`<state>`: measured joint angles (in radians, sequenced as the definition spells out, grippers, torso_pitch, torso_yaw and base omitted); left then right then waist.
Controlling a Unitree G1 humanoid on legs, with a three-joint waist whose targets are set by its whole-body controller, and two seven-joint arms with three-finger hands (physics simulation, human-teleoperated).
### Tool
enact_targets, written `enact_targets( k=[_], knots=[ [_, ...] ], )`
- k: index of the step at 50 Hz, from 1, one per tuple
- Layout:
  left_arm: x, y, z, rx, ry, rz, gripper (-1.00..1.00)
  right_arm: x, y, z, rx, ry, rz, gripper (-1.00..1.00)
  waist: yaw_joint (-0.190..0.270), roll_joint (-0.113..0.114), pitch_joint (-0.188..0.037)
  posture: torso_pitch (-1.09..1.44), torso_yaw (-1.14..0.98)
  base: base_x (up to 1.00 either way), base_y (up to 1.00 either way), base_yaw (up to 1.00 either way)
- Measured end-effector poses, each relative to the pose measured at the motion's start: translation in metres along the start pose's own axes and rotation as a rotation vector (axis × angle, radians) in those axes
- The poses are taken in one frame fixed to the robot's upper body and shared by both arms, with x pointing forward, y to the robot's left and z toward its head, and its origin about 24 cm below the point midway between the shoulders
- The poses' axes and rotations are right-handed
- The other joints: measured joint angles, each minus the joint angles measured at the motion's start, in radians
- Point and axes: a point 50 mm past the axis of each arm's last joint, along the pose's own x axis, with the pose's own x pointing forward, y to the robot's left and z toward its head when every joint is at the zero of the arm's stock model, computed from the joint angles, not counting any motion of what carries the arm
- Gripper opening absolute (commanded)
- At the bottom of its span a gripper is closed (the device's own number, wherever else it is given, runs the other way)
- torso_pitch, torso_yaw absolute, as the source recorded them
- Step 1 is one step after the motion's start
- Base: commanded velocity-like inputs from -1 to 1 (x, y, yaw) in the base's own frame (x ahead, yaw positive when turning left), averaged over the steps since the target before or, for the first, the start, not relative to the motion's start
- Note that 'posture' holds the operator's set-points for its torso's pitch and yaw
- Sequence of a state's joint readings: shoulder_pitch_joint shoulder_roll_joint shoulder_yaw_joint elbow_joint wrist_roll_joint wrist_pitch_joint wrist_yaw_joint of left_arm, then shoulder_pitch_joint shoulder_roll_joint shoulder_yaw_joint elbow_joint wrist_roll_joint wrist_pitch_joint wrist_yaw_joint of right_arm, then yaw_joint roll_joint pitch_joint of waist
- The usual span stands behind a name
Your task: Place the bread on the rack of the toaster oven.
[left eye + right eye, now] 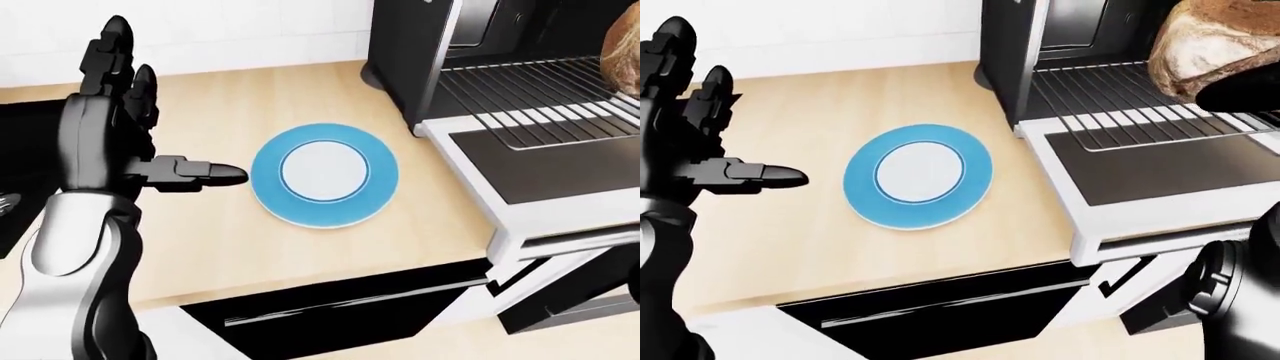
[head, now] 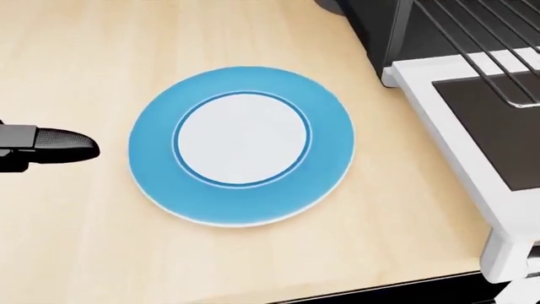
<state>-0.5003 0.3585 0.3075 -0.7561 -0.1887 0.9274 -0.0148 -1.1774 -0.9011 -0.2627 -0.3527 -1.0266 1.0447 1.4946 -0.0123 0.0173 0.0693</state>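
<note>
The brown crusty bread point(image 1: 1212, 41) is at the top right of the right-eye view, held just above the wire rack point(image 1: 1110, 101) of the open toaster oven point(image 1: 1015, 52). Black fingers of my right hand point(image 1: 1243, 91) show under the bread's right end; most of that hand is cut off by the view's edge. The oven's door point(image 1: 1160, 169) hangs open and flat below the rack. My left hand point(image 1: 165, 120) is open and empty at the left, its thumb pointing at the plate.
A blue plate point(image 2: 242, 144) with a white centre lies empty on the wooden counter point(image 1: 200, 247), left of the oven door. A black band point(image 1: 330, 304) runs under the counter's near edge. My right forearm point(image 1: 1240, 300) fills the bottom right corner.
</note>
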Motion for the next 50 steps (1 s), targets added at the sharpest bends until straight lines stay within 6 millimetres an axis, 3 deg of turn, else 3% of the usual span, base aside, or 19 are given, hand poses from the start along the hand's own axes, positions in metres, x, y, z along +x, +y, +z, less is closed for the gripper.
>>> enact_targets(
  k=[11, 25, 50],
  knots=[
    [-0.001, 0.001, -0.001, 0.002, 0.0, 0.0, 1.0, 0.031, 0.0, -0.007, 0.022, 0.019, -0.004, -1.0, 0.005, -0.003, -0.002, 0.0, 0.0, 0.0, 0.0, 0.0],
    [-0.003, 0.004, -0.003, 0.006, 0.011, 0.012, 1.0, 0.048, -0.002, -0.026, 0.045, 0.059, -0.025, -1.0, 0.009, -0.01, -0.006, 0.0, 0.0, 0.0, 0.0, 0.0],
    [-0.002, 0.003, -0.002, 0.012, 0.008, 0.005, 1.0, 0.086, 0.011, -0.056, 0.055, 0.135, -0.065, -1.0, 0.012, -0.012, -0.011, 0.0, 0.0, 0.0, 0.0, 0.0]
  ],
)
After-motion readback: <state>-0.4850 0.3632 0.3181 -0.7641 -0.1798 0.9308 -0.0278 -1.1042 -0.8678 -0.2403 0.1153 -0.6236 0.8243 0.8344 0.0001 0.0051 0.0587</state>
